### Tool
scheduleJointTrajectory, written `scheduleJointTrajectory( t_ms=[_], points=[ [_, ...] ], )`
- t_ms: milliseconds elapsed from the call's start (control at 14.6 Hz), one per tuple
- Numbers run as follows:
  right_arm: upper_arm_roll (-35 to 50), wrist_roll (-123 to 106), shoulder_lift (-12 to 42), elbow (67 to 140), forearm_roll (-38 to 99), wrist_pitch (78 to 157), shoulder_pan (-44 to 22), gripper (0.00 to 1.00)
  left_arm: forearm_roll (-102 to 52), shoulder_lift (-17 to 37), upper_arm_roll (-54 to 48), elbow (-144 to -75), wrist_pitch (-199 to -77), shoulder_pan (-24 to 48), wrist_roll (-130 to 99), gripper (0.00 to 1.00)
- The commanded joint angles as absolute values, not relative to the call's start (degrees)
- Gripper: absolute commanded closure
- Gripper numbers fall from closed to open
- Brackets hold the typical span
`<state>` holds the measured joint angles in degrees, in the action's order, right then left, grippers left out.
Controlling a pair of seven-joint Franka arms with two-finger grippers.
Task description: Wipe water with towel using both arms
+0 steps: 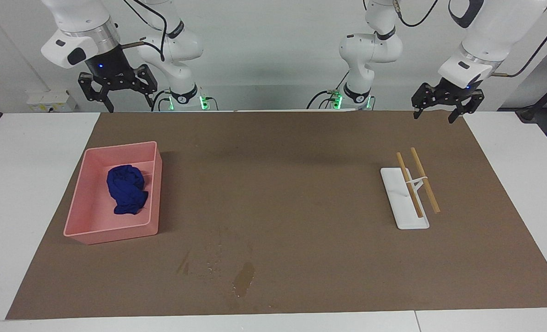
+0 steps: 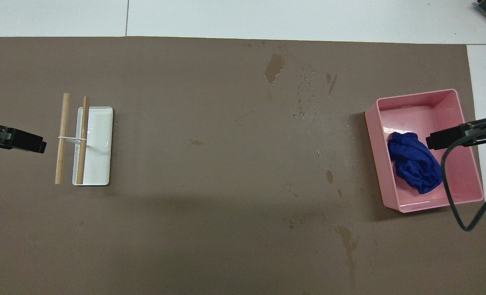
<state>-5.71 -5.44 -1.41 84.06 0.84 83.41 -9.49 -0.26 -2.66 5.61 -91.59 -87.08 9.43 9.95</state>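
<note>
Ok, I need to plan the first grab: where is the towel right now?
The blue towel lies bunched up inside the pink tray, toward the right arm's end of the table, nearer to the robots than the big wet patch.

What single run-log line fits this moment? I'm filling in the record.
stage: not started | towel: bunched in pink tray | water: unwiped | left gripper: open, raised | right gripper: open, raised
</note>
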Motion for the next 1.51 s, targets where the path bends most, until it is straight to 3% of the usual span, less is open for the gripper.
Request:
scheduleJointTrajectory(
  t_ms=[0,1438],
  points=[
    [-6.2,-5.5,-1.4,84.8,1.3,83.9,-9.4,0.0,1.1,-4.0,6.2,-93.2,-87.7,10.3,9.8,0.0],
    [-4.8,-5.3,-1.7,85.5,0.9,84.2,-6.0,0.0,1.1,-4.0,6.2,-93.2,-87.8,10.3,9.8,0.0]
  ],
)
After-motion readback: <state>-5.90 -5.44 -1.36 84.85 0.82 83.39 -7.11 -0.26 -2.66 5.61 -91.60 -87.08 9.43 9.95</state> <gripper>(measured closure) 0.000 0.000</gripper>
